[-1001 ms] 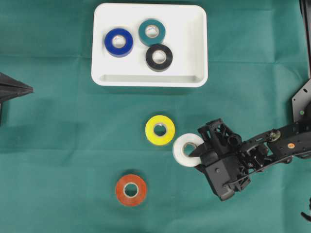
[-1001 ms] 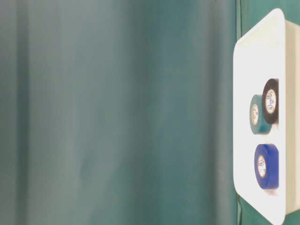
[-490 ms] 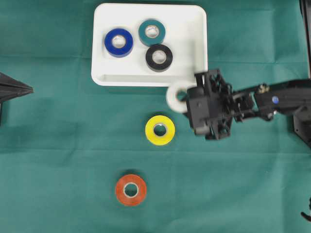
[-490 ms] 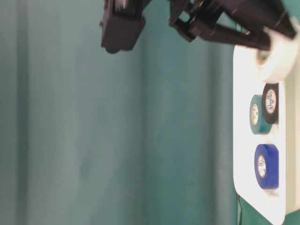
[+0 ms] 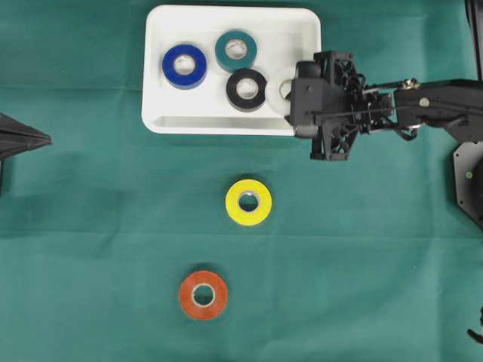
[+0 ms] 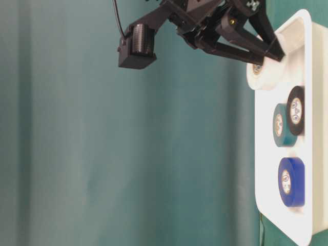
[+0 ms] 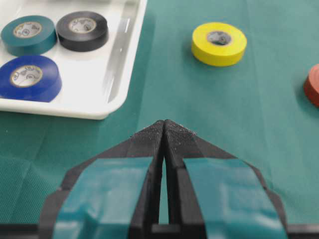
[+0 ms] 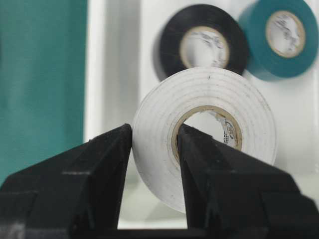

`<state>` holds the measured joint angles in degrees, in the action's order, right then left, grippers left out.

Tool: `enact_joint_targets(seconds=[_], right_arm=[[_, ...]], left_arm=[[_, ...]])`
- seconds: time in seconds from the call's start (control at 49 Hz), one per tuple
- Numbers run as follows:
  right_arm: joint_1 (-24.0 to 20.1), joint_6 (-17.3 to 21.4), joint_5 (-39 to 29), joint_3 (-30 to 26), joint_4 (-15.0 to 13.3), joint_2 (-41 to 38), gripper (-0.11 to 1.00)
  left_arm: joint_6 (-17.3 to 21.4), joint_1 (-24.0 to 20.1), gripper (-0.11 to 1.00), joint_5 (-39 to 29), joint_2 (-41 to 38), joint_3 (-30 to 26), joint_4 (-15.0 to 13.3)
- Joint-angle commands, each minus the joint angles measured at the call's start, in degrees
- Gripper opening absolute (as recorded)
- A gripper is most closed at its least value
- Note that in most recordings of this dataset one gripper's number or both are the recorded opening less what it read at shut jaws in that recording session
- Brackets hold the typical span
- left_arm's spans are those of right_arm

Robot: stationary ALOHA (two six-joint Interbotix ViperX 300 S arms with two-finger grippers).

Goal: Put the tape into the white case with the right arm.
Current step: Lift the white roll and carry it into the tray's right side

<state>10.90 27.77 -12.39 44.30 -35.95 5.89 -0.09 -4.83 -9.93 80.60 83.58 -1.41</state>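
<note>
A: Entry, nearest first. In the right wrist view the right gripper (image 8: pixel 154 144) is clamped on the white tape roll (image 8: pixel 204 134): one finger (image 8: pixel 99 164) on the outer face, the other through the core, pinching the wall of the roll. The roll hangs roughly flat, not on edge.

B: And where does the roll sit relative to the white case (image 5: pixel 189 122)?

A: From overhead, the white tape roll (image 5: pixel 280 90) is over the case's right end, just beside the black roll (image 5: pixel 247 89). The table-level view shows it raised off the case floor, near the rim at that end. Behind it lie the black, teal (image 5: pixel 235 50) and blue (image 5: pixel 184 65) rolls, flat in the case.

B: So the step in hand?

A: Judged as carry finished, release pending. The next move calls for lowering over bare floor, clear of the black roll, then parting the jaws wide enough for the inner finger to slip out of the core.

B: Left side?

A: The left gripper (image 7: pixel 163 130) rests idle at the cloth's edge, tips pressed together, nothing in them. The yellow roll (image 5: pixel 248 202) and orange roll (image 5: pixel 203 295) wait on the green cloth (image 5: pixel 90 249), well apart from the case.
</note>
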Motion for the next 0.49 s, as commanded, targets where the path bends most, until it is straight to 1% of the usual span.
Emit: enact_joint_targets(seconds=[0.0, 0.245, 0.47], right_arm=[[0.88, 0.26, 0.62, -0.62, -0.09, 1.23, 0.01], [4.31, 0.26, 0.70, -0.35, -0.09, 0.26, 0.01], [4.39, 0.26, 2.99, -0.53, 0.00, -1.05, 0.01]], left_arm=[[0.00, -0.18, 0.01, 0.53, -0.35, -0.70, -0.09], [0.09, -0.18, 0.01, 0.53, -0.35, -0.70, 0.00], [0.18, -0.18, 0.01, 0.44, -0.44, -0.70, 0.00]])
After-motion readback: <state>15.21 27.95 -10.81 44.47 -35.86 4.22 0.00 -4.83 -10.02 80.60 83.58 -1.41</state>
